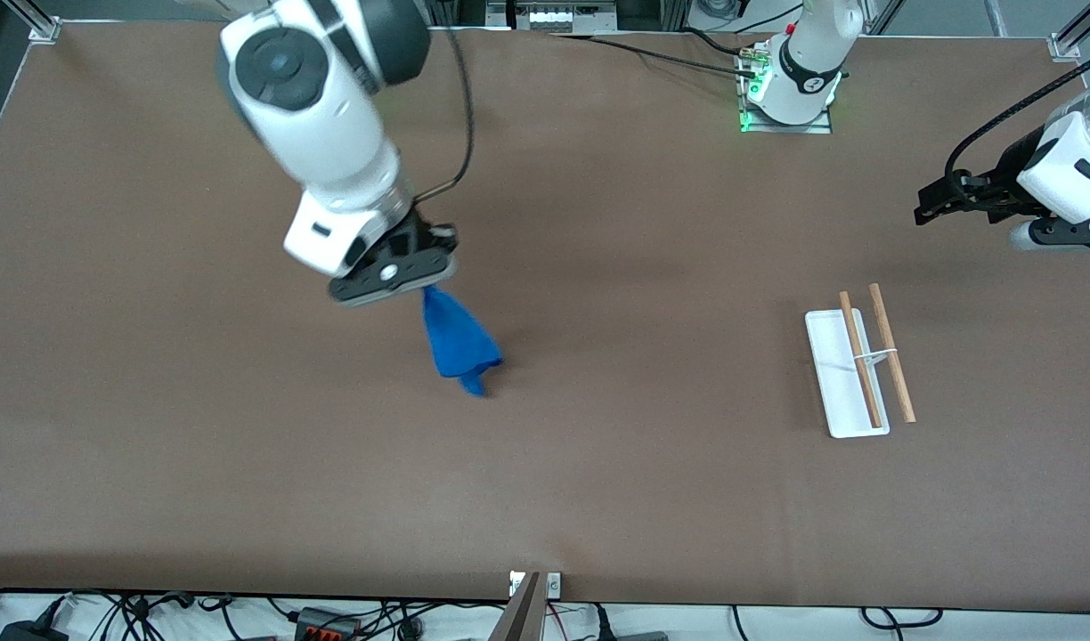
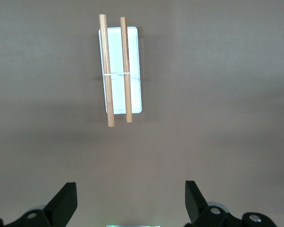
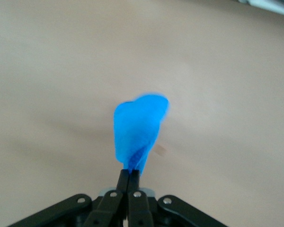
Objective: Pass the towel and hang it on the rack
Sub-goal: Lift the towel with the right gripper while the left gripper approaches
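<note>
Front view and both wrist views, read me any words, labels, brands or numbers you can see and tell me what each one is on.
None can be read.
The towel, the rack and the table are bare of print.
A device at the table's edge between the arm bases bears marks too small to read.

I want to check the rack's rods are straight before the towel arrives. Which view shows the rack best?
The left wrist view: it looks straight down on the rack, showing the base, both rods and the crosspiece large. The front view shows the rack whole but small, toward the left arm's end. The right wrist view lacks it.
</note>
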Controlling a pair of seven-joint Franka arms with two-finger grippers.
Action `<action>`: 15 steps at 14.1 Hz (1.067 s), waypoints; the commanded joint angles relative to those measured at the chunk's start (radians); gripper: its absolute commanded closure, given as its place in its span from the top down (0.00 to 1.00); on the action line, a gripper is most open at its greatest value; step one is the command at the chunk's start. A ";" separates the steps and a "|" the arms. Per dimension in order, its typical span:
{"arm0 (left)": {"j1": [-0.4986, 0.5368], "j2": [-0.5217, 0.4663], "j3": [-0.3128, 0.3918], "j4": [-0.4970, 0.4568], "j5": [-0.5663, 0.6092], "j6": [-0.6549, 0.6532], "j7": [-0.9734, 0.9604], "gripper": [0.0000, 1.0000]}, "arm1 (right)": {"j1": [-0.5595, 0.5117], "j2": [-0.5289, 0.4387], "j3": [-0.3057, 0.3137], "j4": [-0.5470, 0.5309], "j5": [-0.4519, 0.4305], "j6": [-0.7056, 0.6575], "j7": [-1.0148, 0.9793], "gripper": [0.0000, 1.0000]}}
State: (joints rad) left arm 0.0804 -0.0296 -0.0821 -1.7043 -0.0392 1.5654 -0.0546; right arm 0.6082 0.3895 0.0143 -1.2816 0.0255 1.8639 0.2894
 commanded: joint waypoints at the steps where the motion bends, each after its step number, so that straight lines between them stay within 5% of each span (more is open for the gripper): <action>1: 0.004 0.014 0.007 0.031 0.004 -0.022 -0.013 1.00 | 0.065 0.040 0.009 0.073 0.004 0.140 0.056 0.00; 11: 0.001 0.054 -0.005 0.028 -0.059 -0.039 -0.012 1.00 | 0.208 0.095 0.010 0.067 0.071 0.543 0.252 0.00; 15: 0.015 0.100 -0.004 0.009 -0.209 0.079 0.433 1.00 | 0.219 0.101 0.010 0.067 0.070 0.552 0.258 0.00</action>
State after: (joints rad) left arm 0.0793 0.0326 -0.0851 -1.7040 -0.1788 1.6037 0.1508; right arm 0.8175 0.4824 0.0284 -1.2413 0.0815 2.4111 0.5343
